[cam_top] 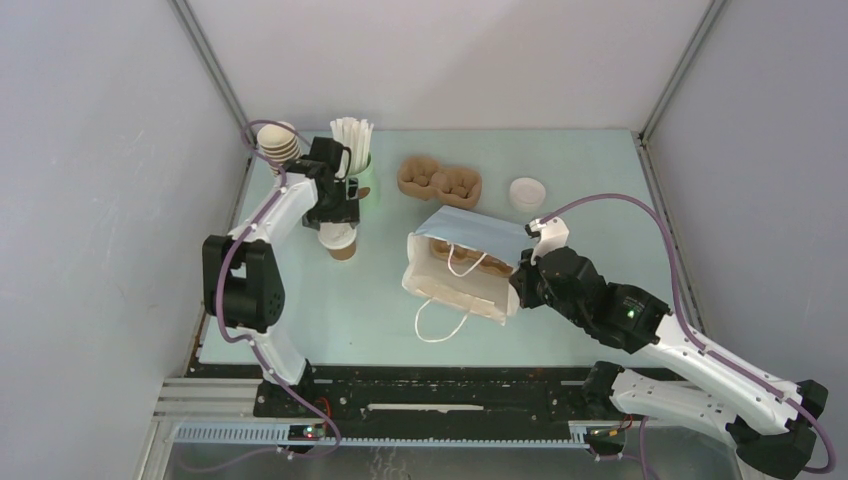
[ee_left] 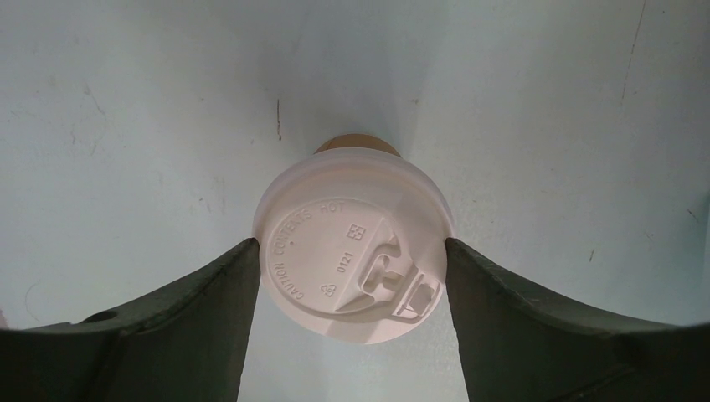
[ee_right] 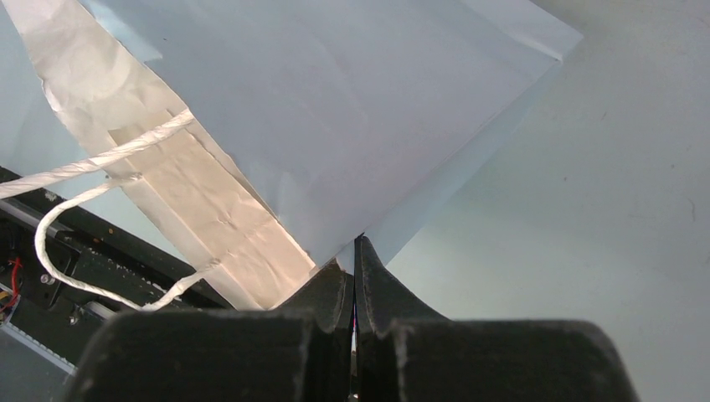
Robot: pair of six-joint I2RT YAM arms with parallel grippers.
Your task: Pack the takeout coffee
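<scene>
takeout coffee walls mostly hidden, bag cut off at top

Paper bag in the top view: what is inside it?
Through the open mouth of the paper bag, a brown pulp carrier shows inside. The bag's upper wall covers most of it, so whether any cup sits in it cannot be told.

Embossed on the white lid of the takeout coffee: "CAUTION CONTENTS HOT" and "0121"
</scene>
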